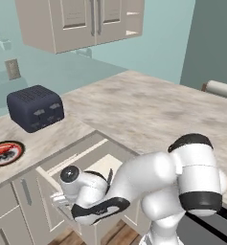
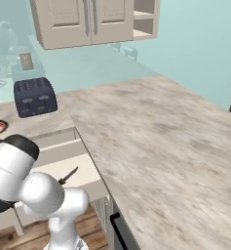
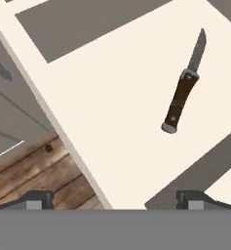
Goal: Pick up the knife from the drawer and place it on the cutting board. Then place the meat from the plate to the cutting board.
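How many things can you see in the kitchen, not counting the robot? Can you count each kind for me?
Knife in the open drawer: 1
Toaster: 1
Plate with meat on it: 1 plate, 1 meat
Paper towel roll: 1
Total: 6, counting the drawer

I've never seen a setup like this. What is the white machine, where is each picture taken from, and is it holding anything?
It's a white robot arm in a simulated kitchen. Two pictures come from cameras behind it, left and right; the third looks along its hand. The drawer is pulled open, with a knife lying flat inside. The gripper hangs above it, open and holding nothing. On the counter sit a dark toaster and a plate with meat.
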Controlling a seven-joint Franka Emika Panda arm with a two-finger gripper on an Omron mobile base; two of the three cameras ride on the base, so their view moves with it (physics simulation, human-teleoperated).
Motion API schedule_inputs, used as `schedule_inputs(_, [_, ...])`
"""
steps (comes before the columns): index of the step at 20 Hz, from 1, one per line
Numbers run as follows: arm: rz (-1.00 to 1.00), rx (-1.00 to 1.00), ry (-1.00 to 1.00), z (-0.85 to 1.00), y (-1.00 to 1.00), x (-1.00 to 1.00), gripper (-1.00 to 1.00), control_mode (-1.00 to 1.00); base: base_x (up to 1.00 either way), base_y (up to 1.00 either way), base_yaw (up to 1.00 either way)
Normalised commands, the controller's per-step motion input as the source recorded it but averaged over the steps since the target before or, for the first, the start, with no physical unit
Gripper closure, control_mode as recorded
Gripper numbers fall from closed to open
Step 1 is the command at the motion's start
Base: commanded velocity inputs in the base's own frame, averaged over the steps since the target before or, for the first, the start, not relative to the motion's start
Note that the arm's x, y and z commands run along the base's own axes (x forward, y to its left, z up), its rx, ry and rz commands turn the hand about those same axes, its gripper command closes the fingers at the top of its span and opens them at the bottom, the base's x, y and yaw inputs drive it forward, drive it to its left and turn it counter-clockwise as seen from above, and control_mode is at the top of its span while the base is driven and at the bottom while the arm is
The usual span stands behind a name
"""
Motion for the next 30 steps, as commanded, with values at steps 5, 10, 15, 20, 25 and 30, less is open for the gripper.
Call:
schedule_inputs(5, [-0.3, -0.02, 0.0, 1.0, -0.01, 0.0, -1.0, -1.0, 0.0, 0.0, 0.0])
schedule_inputs(10, [-0.29, 0.0, 0.03, 1.0, -0.11, 0.0, -1.0, -1.0, 0.0, 0.0, 0.0])
schedule_inputs(15, [-0.31, 0.0, 0.17, 1.0, -0.27, 0.0, -1.0, -1.0, 0.0, 0.0, 0.0])
schedule_inputs(20, [-0.31, 0.04, 0.24, 0.86, -0.65, 0.0, -1.0, -1.0, 0.0, 0.0, 0.0])
schedule_inputs(25, [-0.07, 0.1, 0.01, -0.08, -0.48, 0.0, -1.0, -1.0, 0.0, 0.0, 0.0])
schedule_inputs(30, [0.0, 0.0, -0.06, -0.38, -0.36, 0.0, -1.0, -1.0, 0.0, 0.0, 0.0])
